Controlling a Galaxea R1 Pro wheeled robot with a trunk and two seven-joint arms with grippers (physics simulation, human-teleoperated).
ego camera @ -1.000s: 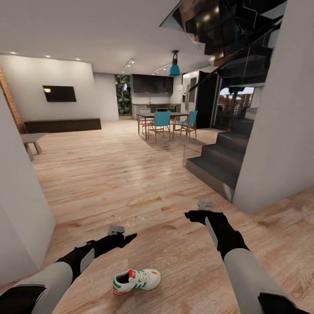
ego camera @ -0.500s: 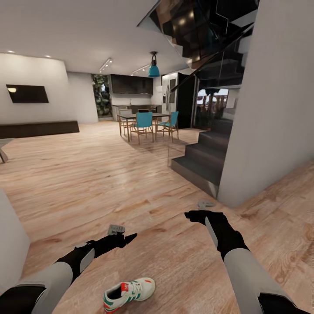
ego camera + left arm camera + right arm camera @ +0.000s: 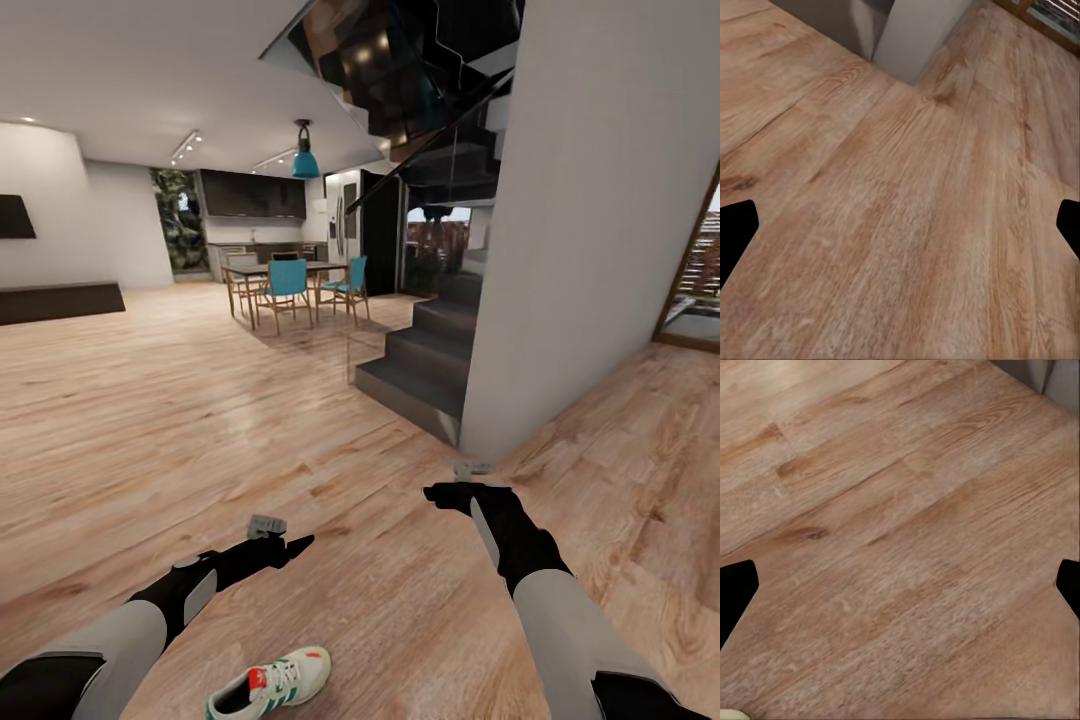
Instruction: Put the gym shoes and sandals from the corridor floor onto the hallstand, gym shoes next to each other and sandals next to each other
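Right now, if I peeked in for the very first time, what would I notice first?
Probably the white gym shoe with green stripes and a red heel, lying alone on the wooden floor between the robot's two black arms. Next, the dark staircase beside the big grey wall, and the teal chairs at a dining table far back under a teal hanging lamp.
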